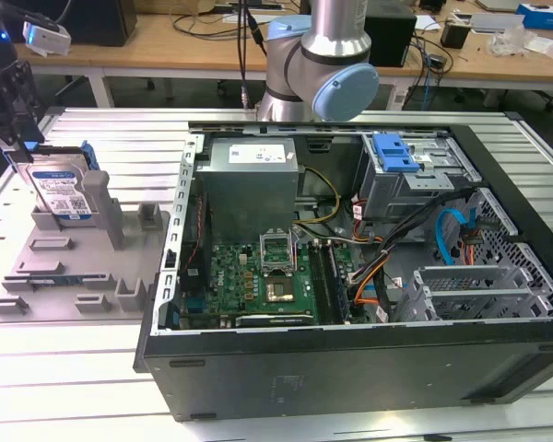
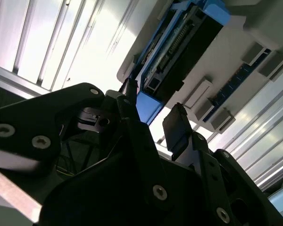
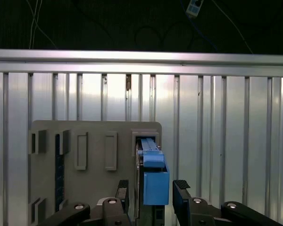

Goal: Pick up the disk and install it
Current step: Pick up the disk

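- The disk is seen standing on edge in a slot of the grey tray, at the exterior view's left, well apart from the open computer case.
- The gripper is positioned at the disk's end. Its jaws are spread, with one finger on each side of the blue carrier bracket. In both wrist views a narrow gap is seen at each finger, so nothing is judged to be held.
- In the first wrist view the bracket appears nearer one of the fingers than the other. If closed so, the disk could be pushed sideways against the slot wall and tilted before it is clamped.
- Only the plastic bracket is offered to the fingers. A shallow hold on it could slip, or the bracket could flex, once the disk's weight is taken.
- A lift not made straight out of the slot could drag the tray across the slatted table.
- Cables are draped near the drive bay inside the case and could be snagged during installation.
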{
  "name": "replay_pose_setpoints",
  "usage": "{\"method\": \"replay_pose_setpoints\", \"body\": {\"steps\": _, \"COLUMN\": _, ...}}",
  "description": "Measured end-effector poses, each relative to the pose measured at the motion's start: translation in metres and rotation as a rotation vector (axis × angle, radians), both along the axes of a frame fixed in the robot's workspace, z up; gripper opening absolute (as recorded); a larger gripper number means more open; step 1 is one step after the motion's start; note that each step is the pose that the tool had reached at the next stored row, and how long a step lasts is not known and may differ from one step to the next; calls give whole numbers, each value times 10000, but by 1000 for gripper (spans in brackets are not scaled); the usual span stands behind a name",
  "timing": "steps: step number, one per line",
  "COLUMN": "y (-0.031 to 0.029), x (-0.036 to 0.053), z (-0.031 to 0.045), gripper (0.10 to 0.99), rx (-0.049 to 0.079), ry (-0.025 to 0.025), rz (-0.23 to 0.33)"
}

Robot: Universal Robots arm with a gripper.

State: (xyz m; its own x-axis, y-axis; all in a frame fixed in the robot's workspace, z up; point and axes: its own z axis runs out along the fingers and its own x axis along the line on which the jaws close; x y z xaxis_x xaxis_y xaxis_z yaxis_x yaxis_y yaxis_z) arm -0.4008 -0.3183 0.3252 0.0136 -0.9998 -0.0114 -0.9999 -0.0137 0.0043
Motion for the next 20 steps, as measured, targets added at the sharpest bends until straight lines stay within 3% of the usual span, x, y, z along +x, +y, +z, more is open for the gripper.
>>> {"method": "replay_pose_setpoints", "body": {"steps": 20, "y": 27, "x": -4, "z": -72, "gripper": 498, "rx": 0, "ry": -6, "rz": 0}}
